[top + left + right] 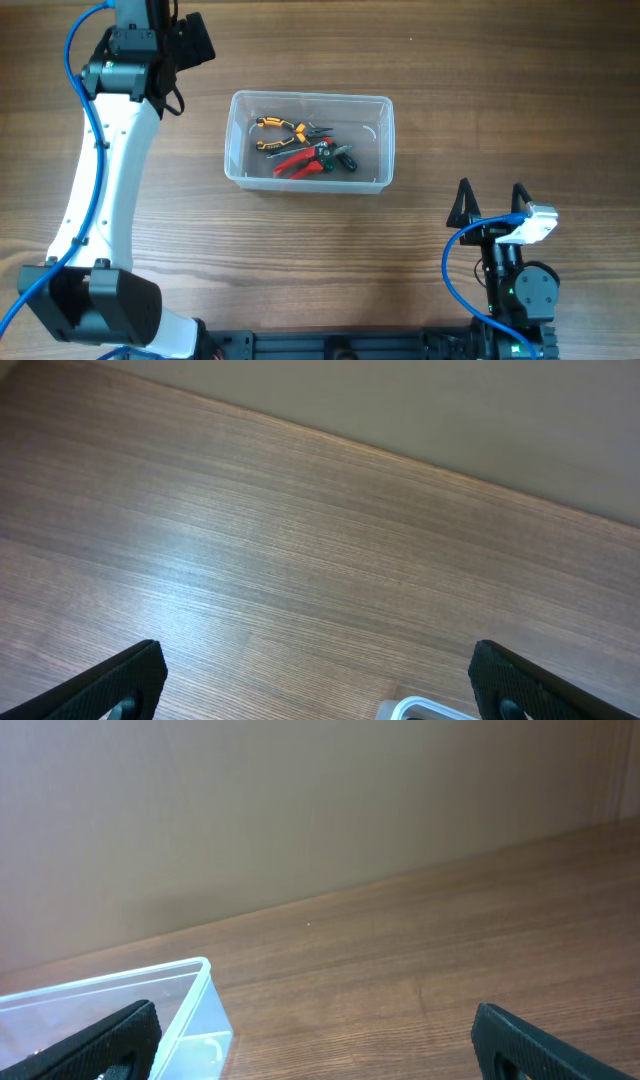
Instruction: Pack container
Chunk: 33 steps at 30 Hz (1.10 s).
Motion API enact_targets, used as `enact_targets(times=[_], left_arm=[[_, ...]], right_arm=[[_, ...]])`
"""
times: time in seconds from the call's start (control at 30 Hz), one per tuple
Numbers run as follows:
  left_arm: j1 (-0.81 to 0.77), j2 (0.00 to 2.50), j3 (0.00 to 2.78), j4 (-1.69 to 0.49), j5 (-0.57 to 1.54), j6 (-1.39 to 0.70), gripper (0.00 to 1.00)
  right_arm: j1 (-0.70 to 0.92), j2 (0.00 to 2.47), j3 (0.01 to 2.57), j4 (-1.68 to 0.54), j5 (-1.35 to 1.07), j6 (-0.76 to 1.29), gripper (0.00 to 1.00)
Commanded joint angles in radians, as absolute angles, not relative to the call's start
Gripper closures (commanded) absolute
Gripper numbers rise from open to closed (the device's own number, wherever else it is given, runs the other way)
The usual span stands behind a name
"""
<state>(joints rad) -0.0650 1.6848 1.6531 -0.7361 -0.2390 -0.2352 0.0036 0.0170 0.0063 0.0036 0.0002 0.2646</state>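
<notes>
- The container (236, 150) sits on the bench (480, 70), about mid-bench, with its long side running left to right in the overhead view.
- Three tools lie inside it, piled and touching: yellow-handled pliers (278, 127) toward the far wall, red-handled pliers (297, 164) toward the near wall, and a dark tool with green on it (342, 158) just right of the red ones.
- My left jaws are out at the far left of the bench, left of the container and clear of it.
- They stand wide open and hold nothing. In the left wrist view both fingertips (125, 680) sit in the bottom corners with mostly wood grain between them.
- A small pale curved edge shows at the bottom of that view. I cannot tell what it is.
- My right jaws are about midway between front and back, to the right of the container and well apart from it.
- They are spread wide and empty, with the fingertips (110, 1040) far apart in the right wrist view.
- That view catches one clear corner of the container low on the left, ahead of the fingertips.
</notes>
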Motion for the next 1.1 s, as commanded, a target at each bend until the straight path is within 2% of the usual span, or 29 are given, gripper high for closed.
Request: enact_targets(times=[0.0,0.37,0.57,0.67,0.9,1.07], left_arm=[[-0.064,1.678,1.657,-0.734,-0.244,-0.251,0.0],[-0.064,1.678,1.657,-0.768,-0.245,-0.244,0.0],[-0.059,1.626,1.657,-0.716,-0.255,-0.243,0.0],[-0.035,1.466,1.657,-0.62,-0.253,-0.243,0.0],[0.006,1.044,1.656,-0.618,-0.255,-0.243,0.0],[0.01,0.807,1.654,-0.755,-0.256,-0.243,0.0]], right_arm=[[-0.002,0.002,0.005,0.007,-0.009,0.277,0.0],[-0.002,0.002,0.005,0.007,-0.009,0.276,0.0],[-0.002,0.002,0.005,0.007,-0.009,0.277,0.0],[-0.002,0.002,0.005,0.006,-0.009,0.276,0.0],[-0.002,0.002,0.005,0.007,-0.009,0.276,0.0],[-0.002,0.002,0.005,0.007,-0.009,0.276,0.0]])
